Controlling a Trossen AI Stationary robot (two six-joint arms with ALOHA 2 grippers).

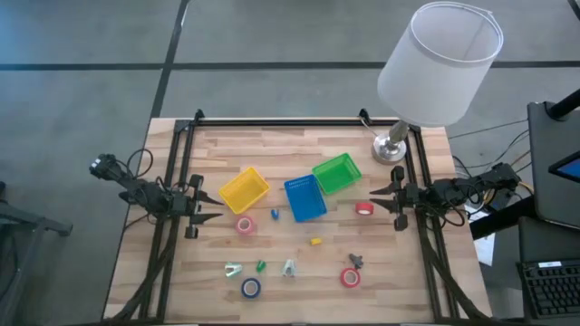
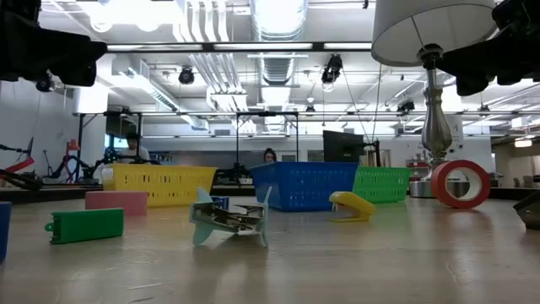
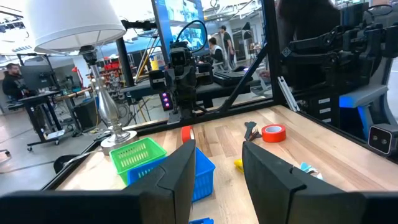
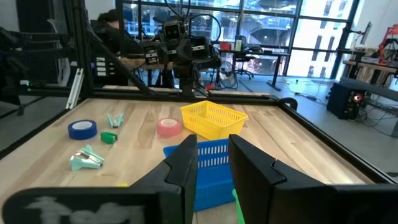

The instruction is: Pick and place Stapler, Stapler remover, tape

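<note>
The left gripper point(image 1: 216, 206) is seen at the 9 o'clock edge of the wooden table point(image 1: 299, 281), and the right gripper point(image 1: 373, 197) at the 3 o'clock edge. Both are held above the table with the fingers parted and nothing between them.

Three bins are placed near the centre: a yellow bin point(image 1: 244, 188) toward 10 o'clock, a blue bin point(image 1: 304, 197) in the middle, and a green bin point(image 1: 337, 173) toward 1 o'clock. A lamp point(image 1: 438, 68) with a white shade is standing at the 2 o'clock corner.

A pink tape roll point(image 1: 245, 225) is found just beside the left gripper, at its 4 o'clock. A red tape roll point(image 1: 363, 208) is lying on its edge just beside the right gripper, at its 8 o'clock. A second red tape roll point(image 1: 351, 277) is lying toward 5 o'clock, well apart from both grippers, with a small dark object point(image 1: 355, 262) near it that cannot be identified. A blue tape roll point(image 1: 250, 288) is lying toward 7 o'clock.

A small yellow stapler point(image 2: 352, 205) is seen in front of the blue bin in the low view. A teal staple remover point(image 2: 229, 218) is lying at about 6 o'clock, with a small green stapler point(image 2: 85, 225) beside it. A second teal piece point(image 1: 234, 269) is lying toward 7 o'clock.
</note>
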